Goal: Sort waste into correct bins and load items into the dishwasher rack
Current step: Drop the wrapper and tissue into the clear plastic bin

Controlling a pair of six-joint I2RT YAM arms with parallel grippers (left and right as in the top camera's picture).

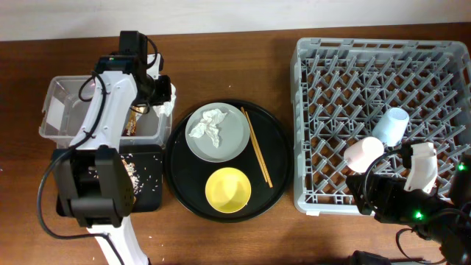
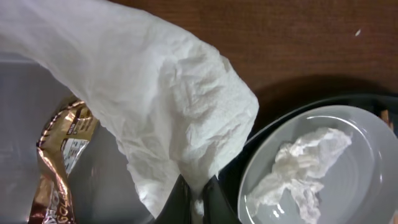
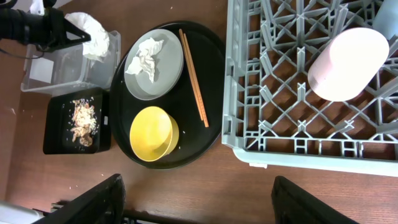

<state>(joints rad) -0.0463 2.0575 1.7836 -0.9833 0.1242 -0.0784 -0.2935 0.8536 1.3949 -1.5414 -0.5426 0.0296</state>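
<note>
My left gripper is shut on a crumpled white paper napkin and holds it over the right end of the clear plastic tub. A brown-and-gold foil wrapper lies in that tub. A second napkin lies on the pale grey plate. The yellow bowl and the wooden chopsticks sit on the round black tray. The blue cup and pink cup lie in the grey dishwasher rack. My right gripper is open and empty above the front part of the rack.
The shallow black rectangular tray with food scraps sits in front of the tub. The big round black tray lies between the bins and the rack. Bare wooden table runs along the back and the front edge.
</note>
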